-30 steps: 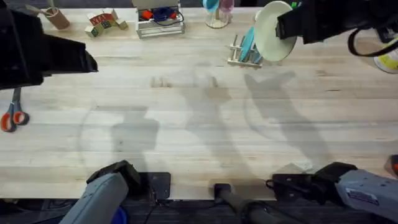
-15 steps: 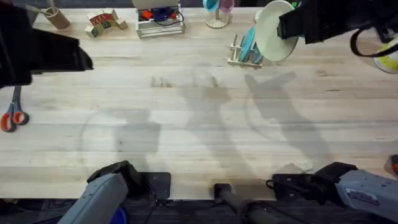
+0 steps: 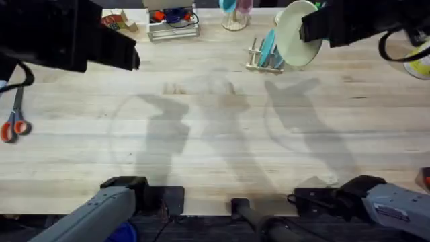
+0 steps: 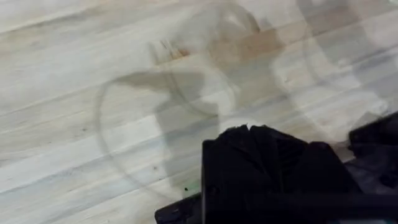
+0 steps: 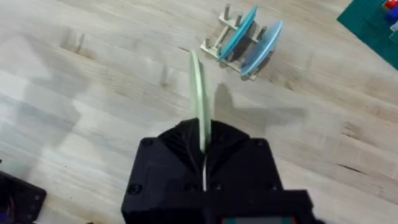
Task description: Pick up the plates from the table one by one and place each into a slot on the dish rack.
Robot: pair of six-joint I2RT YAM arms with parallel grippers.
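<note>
My right gripper (image 3: 310, 30) is shut on the rim of a pale cream plate (image 3: 294, 33), held on edge in the air just right of the dish rack (image 3: 262, 62). In the right wrist view the plate (image 5: 199, 93) stands edge-on between the fingers of this gripper (image 5: 203, 138), with the small wooden rack (image 5: 219, 45) beyond it on the table (image 3: 222, 134). Two blue plates (image 5: 239, 30) (image 5: 265, 40) stand upright in the rack's slots. My left gripper (image 3: 133, 59) hovers high over the table's left part, fingers (image 4: 231, 138) pressed together and holding nothing.
Orange-handled scissors (image 3: 13, 124) lie at the left edge. Along the back stand a white wire basket (image 3: 173, 23), wooden blocks (image 3: 114, 20) and a glass (image 3: 234, 17). A yellow object (image 3: 420, 66) sits far right. A green mat (image 5: 373, 18) lies beyond the rack.
My left arm has swung to the right, toward the table's middle. The right gripper with the cream plate has hardly moved.
</note>
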